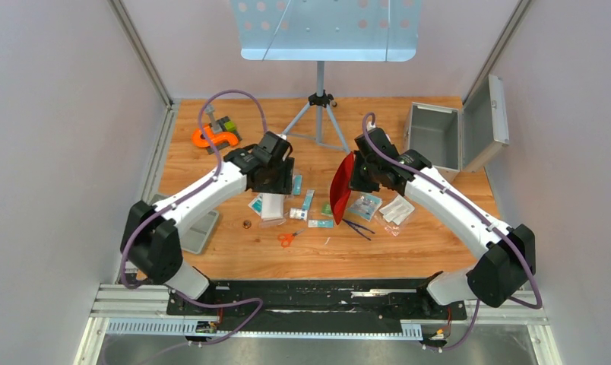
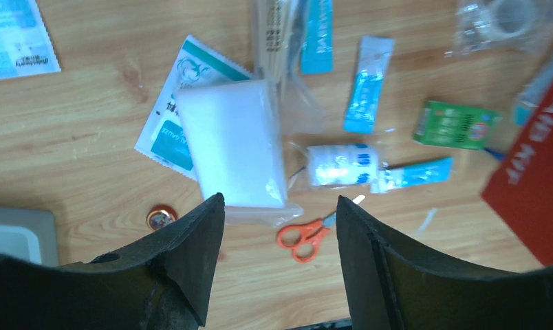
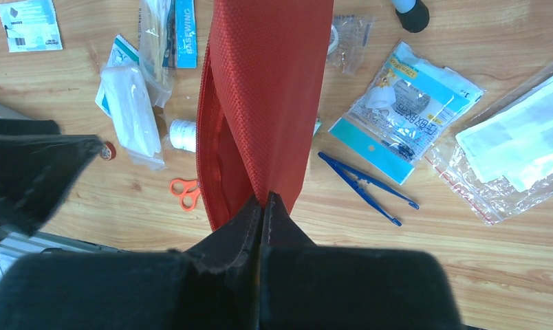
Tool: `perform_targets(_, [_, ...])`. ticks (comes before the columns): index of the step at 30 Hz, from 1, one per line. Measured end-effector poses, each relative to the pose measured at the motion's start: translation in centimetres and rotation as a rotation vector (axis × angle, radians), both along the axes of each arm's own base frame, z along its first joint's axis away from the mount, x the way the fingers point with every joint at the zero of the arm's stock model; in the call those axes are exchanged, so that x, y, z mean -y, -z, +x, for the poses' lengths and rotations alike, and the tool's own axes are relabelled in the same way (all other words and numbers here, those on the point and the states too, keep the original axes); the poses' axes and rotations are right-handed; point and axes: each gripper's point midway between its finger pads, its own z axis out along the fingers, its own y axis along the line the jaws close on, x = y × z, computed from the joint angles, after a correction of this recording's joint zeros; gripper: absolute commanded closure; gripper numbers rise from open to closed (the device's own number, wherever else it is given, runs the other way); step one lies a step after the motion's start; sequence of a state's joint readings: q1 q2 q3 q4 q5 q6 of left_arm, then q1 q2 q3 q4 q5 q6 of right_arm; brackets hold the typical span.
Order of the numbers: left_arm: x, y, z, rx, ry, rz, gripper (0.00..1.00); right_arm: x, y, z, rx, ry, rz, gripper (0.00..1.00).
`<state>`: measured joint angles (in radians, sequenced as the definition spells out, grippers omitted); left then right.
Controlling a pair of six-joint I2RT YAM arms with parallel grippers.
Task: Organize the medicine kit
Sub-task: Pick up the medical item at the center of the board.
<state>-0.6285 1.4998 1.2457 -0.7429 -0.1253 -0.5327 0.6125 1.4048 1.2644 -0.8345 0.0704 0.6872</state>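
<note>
The medicine kit (image 1: 438, 137), a silver-grey metal case, stands at the back right with its lid (image 1: 488, 122) swung open. My right gripper (image 3: 263, 201) is shut on the edge of a red zip pouch (image 3: 267, 89), which hangs unzipped above the table (image 1: 342, 186). My left gripper (image 2: 280, 201) is open and holds nothing. It hovers just near of a white pad in a clear bag (image 2: 232, 141) that lies on a teal-printed packet. Orange scissors (image 2: 305, 237) lie on the wood below the left fingers.
Loose supplies lie mid-table: a bandage roll (image 2: 342, 165), blue sachets (image 2: 366, 82), a green packet (image 2: 456, 124), blue tweezers (image 3: 366, 179), bagged items (image 3: 404, 103) and a small round tin (image 2: 161, 218). A grey tray (image 1: 200, 232) sits at left. A stand's tripod (image 1: 320, 114) is behind.
</note>
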Motion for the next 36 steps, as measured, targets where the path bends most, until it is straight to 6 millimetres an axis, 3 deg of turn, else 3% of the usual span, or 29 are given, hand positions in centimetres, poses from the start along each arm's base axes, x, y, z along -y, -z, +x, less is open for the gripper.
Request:
perform_targets(10, [-1.2,8.3,-0.1,-0.111,0.006,0.312,0.39,0.0,0.1,0.0,-0.003,-0.001,-0.002,1.00])
perform_targets(13, [-1.5,9.5,-0.2,-0.122,0.007,0.360,0.40,0.0,0.2,0.1,-0.005,-0.001,-0.004,1.00])
perform_targets(21, [-1.9,9.7,0.2,-0.104,-0.002,0.397,0.60,-0.1,0.7,0.1,-0.017,-0.001,-0.012,1.00])
perform_targets(27, [-1.9,9.9,0.3,-0.104,0.003,0.401,0.93,-0.1,0.9,0.2,-0.021,-0.001,-0.015,1.00])
perform_targets(29, [-1.9,9.9,0.3,-0.104,0.007,0.404,0.99,-0.1,0.9,0.2,-0.021,-0.001,-0.015,1.00])
perform_targets(34, [-2.1,9.7,0.3,-0.105,0.007,0.411,0.95,-0.1,0.9,0.2,-0.021,-0.001,-0.015,1.00])
perform_targets(36, [-2.2,9.3,0.3,-0.101,0.004,0.415,0.79,-0.1,0.9,0.2,-0.021,-0.001,-0.015,1.00])
